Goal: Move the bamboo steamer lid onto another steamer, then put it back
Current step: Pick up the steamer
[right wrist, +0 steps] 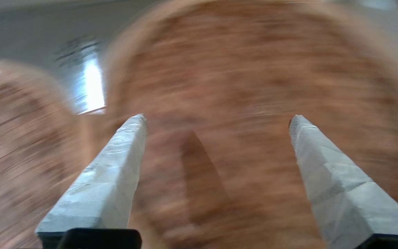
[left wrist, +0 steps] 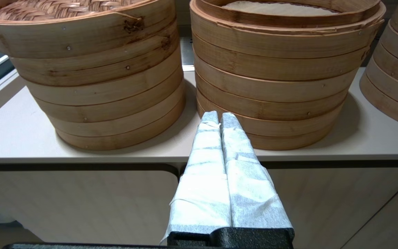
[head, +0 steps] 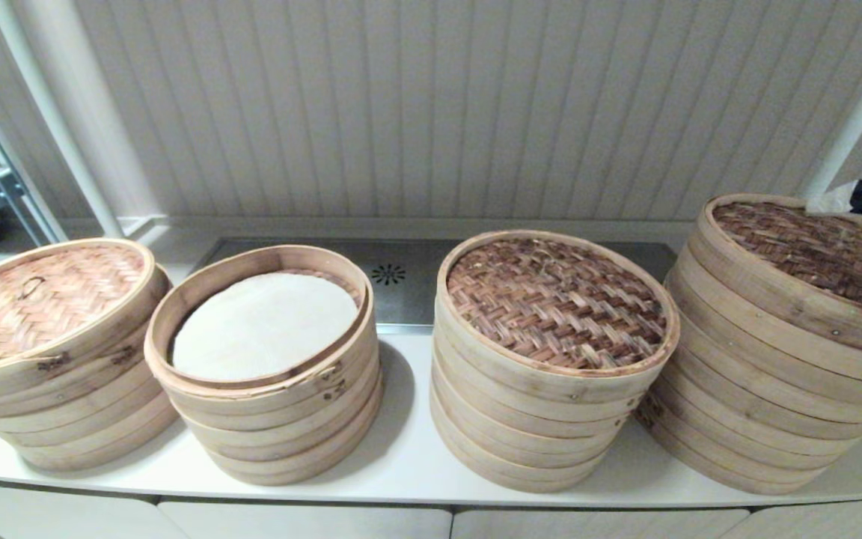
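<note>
Wrapped fingers [right wrist: 116,166] of the right tool [right wrist: 218,119] spread wide above the woven lid [head: 820,247] on the far-right steamer [head: 768,389], gripping nothing. Descending off-centre could tilt the lid or jam its rim. The left tool [left wrist: 219,116], closed, waits in front of the table [left wrist: 19,138].

four steamers [head: 554,359] abreast on counter [head: 401,449]

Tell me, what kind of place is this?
Probably a kitchen or dim sum counter: four stacks of bamboo steamers stand on a white counter with a steel drain panel behind them.
</note>
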Available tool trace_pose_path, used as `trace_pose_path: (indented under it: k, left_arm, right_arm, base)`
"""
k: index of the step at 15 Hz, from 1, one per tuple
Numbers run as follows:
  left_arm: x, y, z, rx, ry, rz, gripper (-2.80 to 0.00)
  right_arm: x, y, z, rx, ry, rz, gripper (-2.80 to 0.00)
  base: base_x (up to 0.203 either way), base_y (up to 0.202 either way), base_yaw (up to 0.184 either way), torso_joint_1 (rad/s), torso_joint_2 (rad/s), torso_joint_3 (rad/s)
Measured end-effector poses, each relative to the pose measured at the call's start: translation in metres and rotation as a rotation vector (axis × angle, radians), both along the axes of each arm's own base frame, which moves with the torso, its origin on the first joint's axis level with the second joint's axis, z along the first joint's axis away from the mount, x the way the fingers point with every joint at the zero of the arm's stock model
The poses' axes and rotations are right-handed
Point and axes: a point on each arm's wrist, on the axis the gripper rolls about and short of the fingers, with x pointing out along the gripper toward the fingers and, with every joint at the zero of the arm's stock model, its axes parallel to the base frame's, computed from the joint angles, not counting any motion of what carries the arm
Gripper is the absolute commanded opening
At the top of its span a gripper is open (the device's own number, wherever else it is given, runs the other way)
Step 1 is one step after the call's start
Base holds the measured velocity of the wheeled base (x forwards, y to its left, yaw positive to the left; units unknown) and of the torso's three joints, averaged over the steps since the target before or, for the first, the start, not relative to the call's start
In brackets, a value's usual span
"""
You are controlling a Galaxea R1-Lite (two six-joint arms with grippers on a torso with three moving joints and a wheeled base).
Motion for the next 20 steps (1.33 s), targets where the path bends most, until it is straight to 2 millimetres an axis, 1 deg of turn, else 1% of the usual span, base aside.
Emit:
trace_pose_path:
  k: [2,5,6,8,13,16,17,20]
  left_arm:
    - [0.000,0.000,0.000,0.001,0.000,0.000,-2.80]
    - [0.000,0.000,0.000,0.001,0.000,0.000,-2.80]
    - [0.000,0.000,0.000,0.001,0.000,0.000,-2.80]
    - [0.000,0.000,0.000,0.001,-0.001,0.000,-2.80]
    - [0.000,0.000,0.000,0.004,0.000,0.000,-2.80]
    - [0.000,0.000,0.000,0.007,0.003,-0.002,-2.80]
    - [0.000,0.000,0.000,0.014,0.003,-0.005,-2.80]
    - [0.000,0.000,0.000,0.017,0.003,-0.007,-2.80]
  right_arm:
    - [-0.006,0.032,0.002,0.020,0.004,0.131,0.00]
    - [-0.021,0.082,0.002,0.061,0.021,0.348,0.00]
    - [-0.026,0.096,0.000,0.070,0.033,0.411,0.00]
    - [-0.029,0.116,-0.011,0.071,0.080,0.495,0.00]
    - [-0.013,0.147,-0.040,0.047,0.198,0.581,0.00]
    - [0.004,0.166,-0.047,0.045,0.156,0.611,0.00]
    - [0.010,0.169,-0.049,0.047,0.143,0.612,0.00]
    - [0.023,0.178,-0.061,0.038,0.177,0.610,0.00]
  base:
    - [0.000,0.000,0.000,0.000,0.00,0.000]
    - [0.000,0.000,0.000,0.000,0.00,0.000]
    - [0.000,0.000,0.000,0.000,0.00,0.000]
    - [0.000,0.000,0.000,0.000,0.00,0.000]
    - [0.000,0.000,0.000,0.000,0.00,0.000]
    - [0.000,0.000,0.000,0.000,0.00,0.000]
    - [0.000,0.000,0.000,0.000,0.00,0.000]
    - [0.000,0.000,0.000,0.000,0.00,0.000]
